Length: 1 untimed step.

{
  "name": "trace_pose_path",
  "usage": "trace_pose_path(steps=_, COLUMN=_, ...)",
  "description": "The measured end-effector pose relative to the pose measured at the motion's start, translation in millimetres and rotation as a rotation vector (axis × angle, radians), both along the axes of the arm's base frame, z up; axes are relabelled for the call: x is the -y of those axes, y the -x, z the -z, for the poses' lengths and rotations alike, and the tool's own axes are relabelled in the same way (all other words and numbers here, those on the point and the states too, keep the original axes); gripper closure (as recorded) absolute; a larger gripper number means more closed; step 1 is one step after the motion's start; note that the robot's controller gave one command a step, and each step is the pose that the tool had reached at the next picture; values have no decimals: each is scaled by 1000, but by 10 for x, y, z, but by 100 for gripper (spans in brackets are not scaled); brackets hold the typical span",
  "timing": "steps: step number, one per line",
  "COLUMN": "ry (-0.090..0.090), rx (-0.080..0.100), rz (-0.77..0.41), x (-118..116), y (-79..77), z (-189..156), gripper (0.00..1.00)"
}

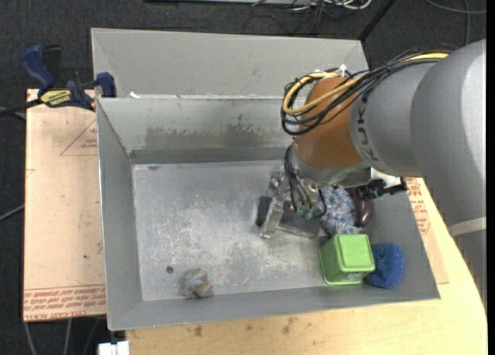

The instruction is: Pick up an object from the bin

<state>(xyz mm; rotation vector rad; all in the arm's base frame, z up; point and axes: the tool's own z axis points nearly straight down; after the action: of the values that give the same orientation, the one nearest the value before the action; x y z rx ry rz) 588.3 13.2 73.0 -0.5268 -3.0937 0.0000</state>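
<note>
Gripper (268, 220) sits low over the right-centre floor of the grey metal bin (116, 214), below the orange wrist cover; you cannot tell how far it is open, nor whether it has hold of anything

Nearest thing is a flat grey slab-like piece (300, 226), lying on the floor just beside the gripper on the arm's side, perhaps touching it; treat that as the likely pick, on judgement only

Risks for you to watch:
- the slab lies flat, so a closing grip may skate over its edge and scrape the metal floor instead of seating
- the wrist hides much of the contact, so a poor hold could pass unnoticed until the lift
- a white-and-blue speckled crumpled thing (336, 203) lies against the slab's far side, with a small dark purple thing (362, 210) just beyond; either could be dragged up or snagged

Around: a green square lidded box (348, 257) near the front right, a blue fuzzy clump (388, 264) touching it by the front wall; both crowd the arm's side of the slab; a small grey-brown crumpled lump (195, 284) front left, well apart, no hindrance
</note>
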Motion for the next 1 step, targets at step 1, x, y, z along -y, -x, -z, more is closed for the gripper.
trace_pose_path(steps=1, ry=0, rx=8, rz=-28, x=52, y=-87, z=-1154, gripper=100)
